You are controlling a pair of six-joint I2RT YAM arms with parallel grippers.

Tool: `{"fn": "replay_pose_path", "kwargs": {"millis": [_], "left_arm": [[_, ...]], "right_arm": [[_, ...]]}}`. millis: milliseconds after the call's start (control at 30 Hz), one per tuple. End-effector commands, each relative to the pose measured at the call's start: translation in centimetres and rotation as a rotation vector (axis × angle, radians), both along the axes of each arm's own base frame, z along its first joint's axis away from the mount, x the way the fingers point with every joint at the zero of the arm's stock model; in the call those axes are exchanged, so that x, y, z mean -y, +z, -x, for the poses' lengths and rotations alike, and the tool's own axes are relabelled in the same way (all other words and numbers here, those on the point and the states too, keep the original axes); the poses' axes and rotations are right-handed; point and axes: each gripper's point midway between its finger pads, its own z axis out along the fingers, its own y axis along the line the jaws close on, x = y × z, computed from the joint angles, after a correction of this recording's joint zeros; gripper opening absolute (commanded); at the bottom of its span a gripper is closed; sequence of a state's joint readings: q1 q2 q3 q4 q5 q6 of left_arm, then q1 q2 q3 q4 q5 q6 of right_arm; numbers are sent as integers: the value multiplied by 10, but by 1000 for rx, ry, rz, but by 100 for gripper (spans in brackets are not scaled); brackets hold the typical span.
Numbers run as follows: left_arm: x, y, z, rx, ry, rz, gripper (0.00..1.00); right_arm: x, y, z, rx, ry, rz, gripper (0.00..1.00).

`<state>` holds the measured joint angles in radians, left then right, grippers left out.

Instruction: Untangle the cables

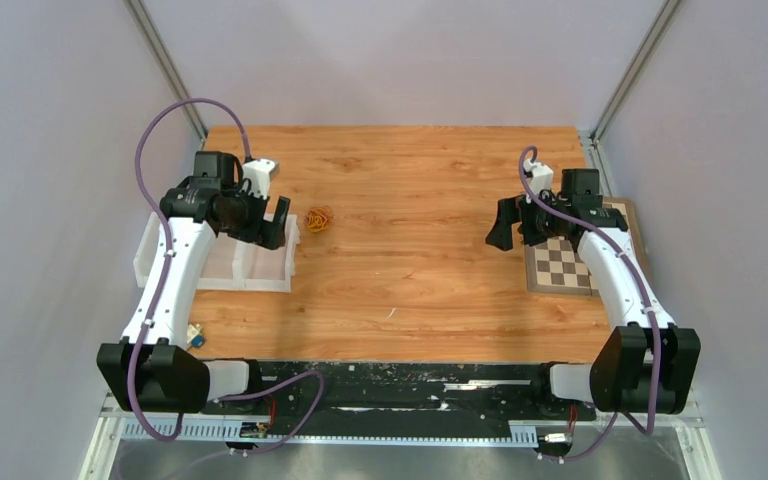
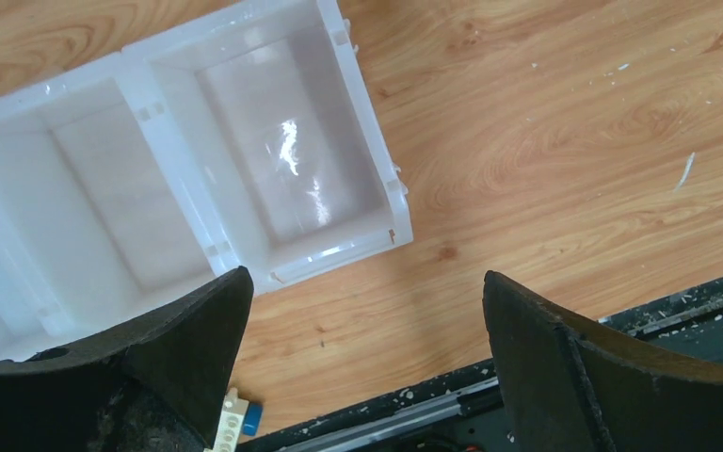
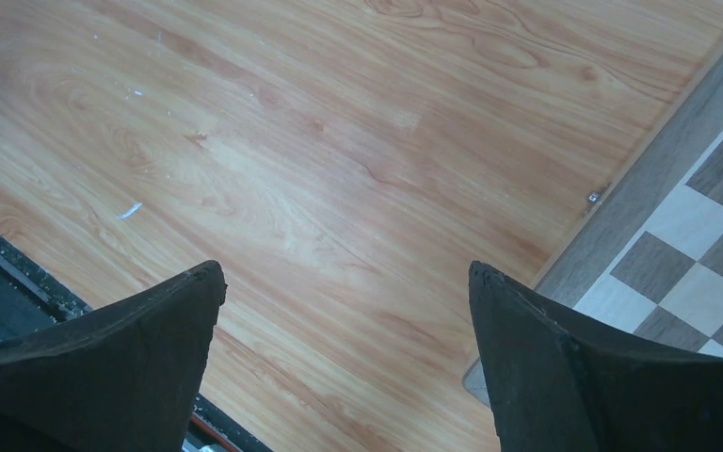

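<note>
Cables [image 1: 318, 219] lie in one small tangled clump on the wooden table [image 1: 410, 290], in its far left part. The clump looks mostly orange and yellow, and the single strands are too small to tell apart. It rests on bare wood just beside the far right corner of a white tray [image 1: 245, 284], and nothing holds it. The left gripper [image 2: 367, 282] hangs above the right end of this tray, near the clump but apart from it. Its two dark fingers [image 2: 188, 348] stand wide apart with nothing between them; in the left wrist view the tray corner and wood show in the gap. The tray has compartments divided by thin walls, and two of them show in that view. The right gripper [image 3: 346, 268] hangs on the other side of the table, well apart from the clump, and its jaws are also spread wide around nothing, with only wood under them. Just to its right lies a checkered board [image 1: 562, 266] with a brown frame, at the right edge of the table, and the right arm reaches over it. A small blue and white thing [image 1: 196, 337] lies at the near edge of the table, beside the left arm.
</note>
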<state>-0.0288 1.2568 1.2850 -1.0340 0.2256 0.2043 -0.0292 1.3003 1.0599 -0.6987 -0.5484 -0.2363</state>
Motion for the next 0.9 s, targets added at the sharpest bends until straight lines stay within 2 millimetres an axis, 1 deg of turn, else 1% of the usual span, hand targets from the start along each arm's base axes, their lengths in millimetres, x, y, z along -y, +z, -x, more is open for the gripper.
{"fn": "replay_pose_path", "kwargs": {"millis": [0, 33, 67, 100, 133, 167, 200, 233, 267, 300, 333, 400, 433, 467, 500, 533, 567, 600, 633, 667, 700, 733, 767, 800, 833, 867], "left_arm": [[9, 28, -34, 95, -79, -15, 100], [10, 20, -43, 67, -89, -22, 100], [12, 30, -55, 92, -96, -25, 100], [14, 21, -67, 59, -104, -30, 100], [18, 30, -78, 83, -115, -26, 100], [22, 19, -89, 51, -128, -13, 100], [27, 27, -100, 75, -136, -4, 100], [32, 14, -110, 38, -137, 15, 100], [37, 18, -122, 61, -144, 24, 100], [43, 5, -132, 36, -153, 43, 100], [48, 5, -140, 43, -159, 52, 100], [56, -18, -157, 10, -162, 68, 100], [58, -19, -165, 23, -157, 73, 100], [60, -33, -171, -3, -154, 74, 100], [61, -34, -177, -1, -153, 79, 100], [62, -49, -181, -33, -153, 80, 100], [63, -51, -185, -34, -154, 82, 99], [65, -64, -187, -62, -158, 90, 98], [66, -65, -191, -63, -160, 95, 95], [68, -77, -192, -88, -163, 104, 94], [70, -78, -195, -89, -164, 110, 90], [71, -90, -196, -113, -165, 113, 87], [72, -93, -199, -118, -162, 115, 82], [71, -104, -199, -143, -156, 114, 79], [71, -110, -200, -154, -153, 112, 73], [70, -120, -199, -177, -145, 109, 70]], "right_arm": [[-13, 14, 4, 34, 61, -65, 100], [-14, 15, 3, 33, 62, -73, 100], [-13, 16, 1, 37, 50, -73, 100], [-11, 16, -2, 37, 17, -69, 100], [-7, 16, -5, 34, -22, -65, 100], [-6, 14, -6, 29, -40, -66, 100], [-7, 13, -5, 26, -42, -73, 100], [-10, 12, -3, 21, -32, -88, 100], [-13, 11, -1, 19, -22, -101, 100], [-15, 11, 0, 19, -7, -111, 100], [-17, 11, 1, 26, 14, -114, 100], [-19, 14, 2, 56, 56, -105, 100], [-18, 15, 2, 70, 66, -96, 100], [-17, 17, 1, 80, 70, -89, 100], [-17, 19, 1, 87, 74, -85, 100], [-17, 20, 1, 90, 77, -83, 100], [-17, 21, 1, 93, 81, -84, 100], [-18, 22, 1, 97, 86, -86, 100], [-19, 23, 1, 101, 91, -87, 100], [-19, 24, 1, 103, 95, -89, 100], [-19, 24, 0, 104, 98, -89, 100], [-20, 24, 0, 105, 100, -88, 100], [-19, 24, -1, 103, 99, -88, 100], [-19, 25, -2, 106, 100, -86, 100], [-19, 25, -3, 107, 99, -84, 100], [-18, 26, -5, 109, 99, -79, 100]]}}
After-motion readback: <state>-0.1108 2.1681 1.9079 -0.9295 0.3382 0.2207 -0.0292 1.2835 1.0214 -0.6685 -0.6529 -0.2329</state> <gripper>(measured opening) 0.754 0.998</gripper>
